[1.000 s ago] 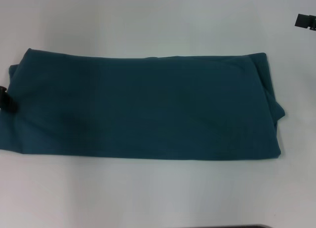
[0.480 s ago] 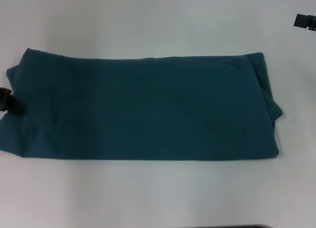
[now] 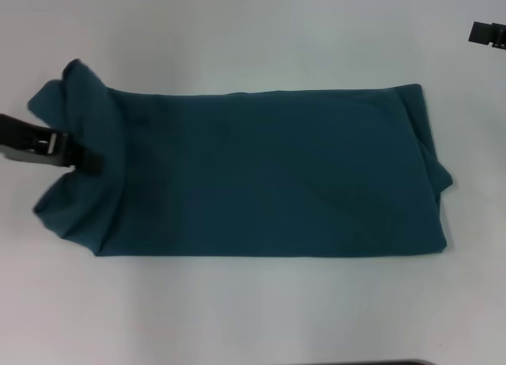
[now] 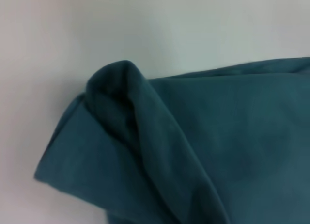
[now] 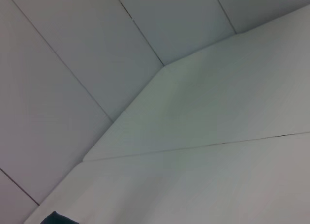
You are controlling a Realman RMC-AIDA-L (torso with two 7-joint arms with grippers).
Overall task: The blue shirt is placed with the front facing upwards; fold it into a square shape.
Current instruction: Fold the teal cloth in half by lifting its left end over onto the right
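Since a moment ago the left gripper [image 3: 88,161] has come in over the left end of the blue shirt [image 3: 269,175], its fingers clamped on that end and lifting it into a bunched ridge. The shirt lies as a long folded band on the white table [image 3: 253,310]. The right gripper [image 3: 489,34] is parked beyond the shirt's far right corner; I cannot tell how its fingers stand.

You can't see the left gripper [image 3: 85,161] whole: its arm runs off the head view's left edge and its fingertips sink into the bunched left end of the blue shirt [image 3: 269,175]. The right gripper [image 3: 489,34] is cropped at the far right edge. The shirt's lettering is folded out of sight.
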